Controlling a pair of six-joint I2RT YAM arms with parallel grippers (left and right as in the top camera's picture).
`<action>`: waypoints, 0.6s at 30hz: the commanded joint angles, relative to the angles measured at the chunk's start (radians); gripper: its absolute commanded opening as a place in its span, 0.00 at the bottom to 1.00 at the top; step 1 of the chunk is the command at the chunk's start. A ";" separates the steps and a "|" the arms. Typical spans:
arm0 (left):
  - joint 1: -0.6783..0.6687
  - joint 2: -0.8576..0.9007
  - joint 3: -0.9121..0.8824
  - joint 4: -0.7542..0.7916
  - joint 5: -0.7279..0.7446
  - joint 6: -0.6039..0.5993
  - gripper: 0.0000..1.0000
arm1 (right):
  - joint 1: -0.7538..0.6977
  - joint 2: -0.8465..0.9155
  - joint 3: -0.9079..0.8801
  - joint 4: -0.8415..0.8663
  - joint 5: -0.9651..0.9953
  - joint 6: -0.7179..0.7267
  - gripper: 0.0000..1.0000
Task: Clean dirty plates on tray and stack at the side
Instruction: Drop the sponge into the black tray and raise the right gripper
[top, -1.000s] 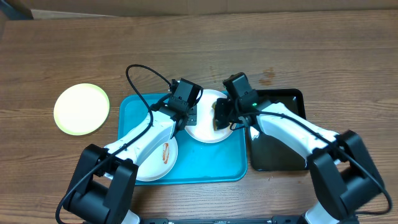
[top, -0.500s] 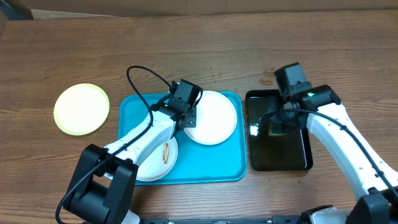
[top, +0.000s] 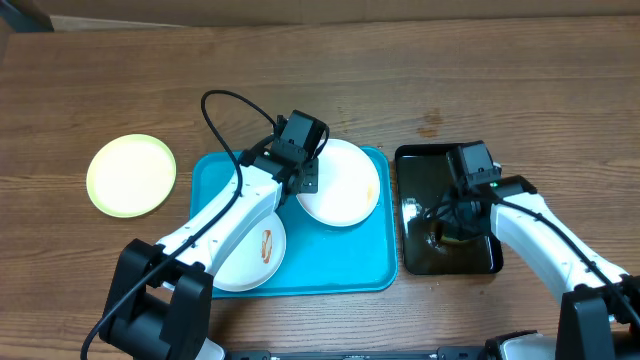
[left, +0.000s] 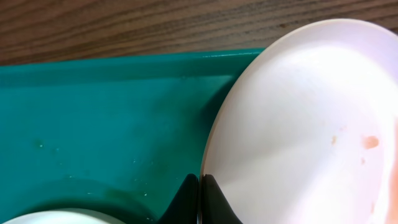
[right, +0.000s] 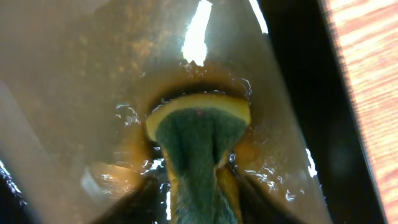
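Your right gripper (top: 447, 222) has left plate for black tray (top: 417, 162); sponge (right: 199, 134) sits between its fingers in water, grip unclear. Left gripper (left: 200, 188) pinches rim of white plate (top: 342, 186), faint reddish specks, above blue tray (top: 330, 262).

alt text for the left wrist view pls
Left gripper, jaws shut on the rim of a white plate with faint reddish smears, over a turquoise tray. A second plate edges in lower left, wood table above.

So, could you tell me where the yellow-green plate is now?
Overhead view: the yellow-green plate sits on the bare tabletop at far left, apart from the turquoise tray beside it.
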 joint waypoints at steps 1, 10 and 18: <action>0.005 -0.031 0.068 -0.039 -0.056 0.016 0.04 | -0.003 0.002 -0.021 0.029 -0.039 -0.008 0.62; 0.005 -0.031 0.201 -0.158 -0.071 0.050 0.04 | -0.082 0.000 0.203 -0.138 -0.203 -0.117 0.80; 0.006 -0.031 0.248 -0.167 -0.023 0.049 0.04 | -0.244 0.000 0.370 -0.285 -0.217 -0.135 0.97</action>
